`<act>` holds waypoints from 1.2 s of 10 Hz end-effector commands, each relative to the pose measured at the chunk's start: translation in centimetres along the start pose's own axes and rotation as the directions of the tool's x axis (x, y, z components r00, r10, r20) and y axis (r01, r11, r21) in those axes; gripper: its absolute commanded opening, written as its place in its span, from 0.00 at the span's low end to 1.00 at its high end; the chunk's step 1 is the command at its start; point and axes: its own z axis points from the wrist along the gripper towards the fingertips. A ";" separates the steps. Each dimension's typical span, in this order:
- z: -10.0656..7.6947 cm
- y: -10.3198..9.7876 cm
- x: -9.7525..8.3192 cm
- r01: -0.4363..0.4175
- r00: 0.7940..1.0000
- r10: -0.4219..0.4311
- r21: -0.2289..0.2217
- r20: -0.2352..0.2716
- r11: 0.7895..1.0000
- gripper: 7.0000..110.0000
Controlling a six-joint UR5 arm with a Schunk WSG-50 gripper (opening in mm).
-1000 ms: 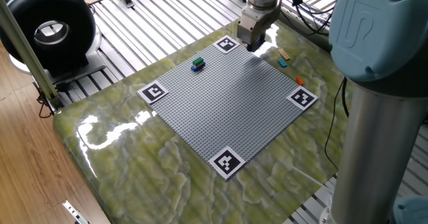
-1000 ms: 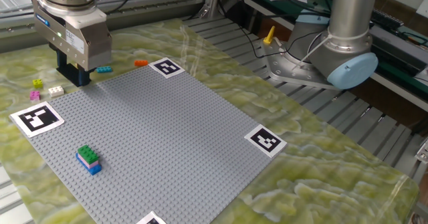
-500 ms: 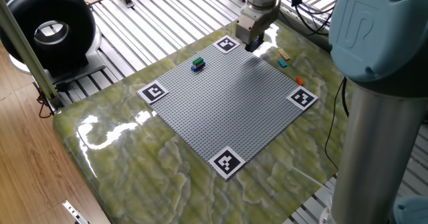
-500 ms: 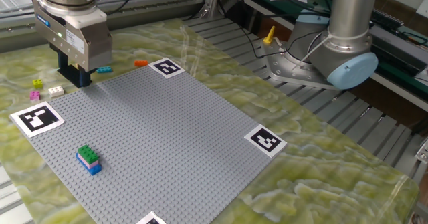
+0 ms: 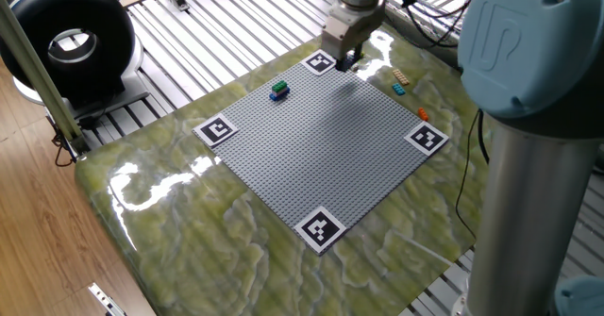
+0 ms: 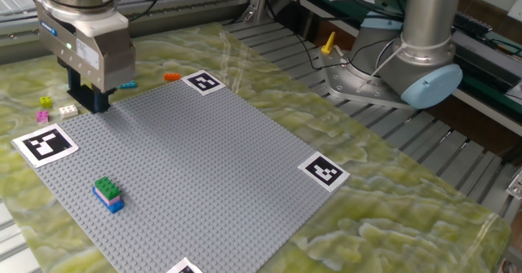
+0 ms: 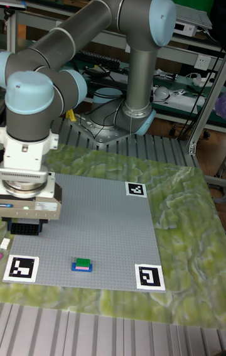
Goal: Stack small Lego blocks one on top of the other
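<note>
A small stack of Lego blocks (image 6: 108, 193) stands on the grey baseplate (image 6: 204, 167), green on top of blue with a pink layer between; it also shows as the stack (image 5: 279, 91) and the stack (image 7: 82, 264). Loose blocks lie off the plate: pink (image 6: 42, 116), yellow-green (image 6: 44, 101), cream (image 6: 68, 109), cyan (image 6: 126, 85) and orange (image 6: 171, 77). My gripper (image 6: 90, 102) hangs low over the plate's edge beside the cream block, far from the stack. Its dark fingers stand close together, and I cannot see whether anything is between them.
Black-and-white marker tags sit at the plate's corners, one tag (image 6: 45, 143) close to my gripper. The table top (image 6: 391, 191) is green marbled. The robot base (image 6: 408, 69) stands at the far side, and a black ring-shaped device (image 5: 71, 42) sits off the table.
My gripper has shifted a little along the plate's edge toward the corner marker tag. The stack and the loose blocks have not moved.
</note>
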 end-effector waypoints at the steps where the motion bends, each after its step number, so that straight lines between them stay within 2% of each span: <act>1: -1.1 4.1 -3.0 -0.048 0.998 0.050 -0.059 0.030 0.997 0.00; 3: -1.5 6.3 -4.6 -0.067 0.996 0.070 -0.066 0.049 0.996 0.00; 4: -1.7 7.8 -5.4 -0.087 0.994 0.092 -0.085 0.059 0.993 0.00; 6: -1.6 9.4 -6.5 -0.108 0.991 0.116 -0.114 0.069 0.988 0.00; 8: -1.3 8.2 -6.0 -0.093 0.994 0.097 -0.076 0.057 0.993 0.00; 10: -1.2 6.7 -5.3 -0.042 0.999 0.042 -0.011 0.033 0.999 0.00; 11: -1.3 5.7 -5.7 -0.010 0.999 0.009 0.031 0.052 0.999 0.00; 12: -1.3 5.6 -6.2 -0.006 0.998 0.003 0.033 0.070 0.999 0.00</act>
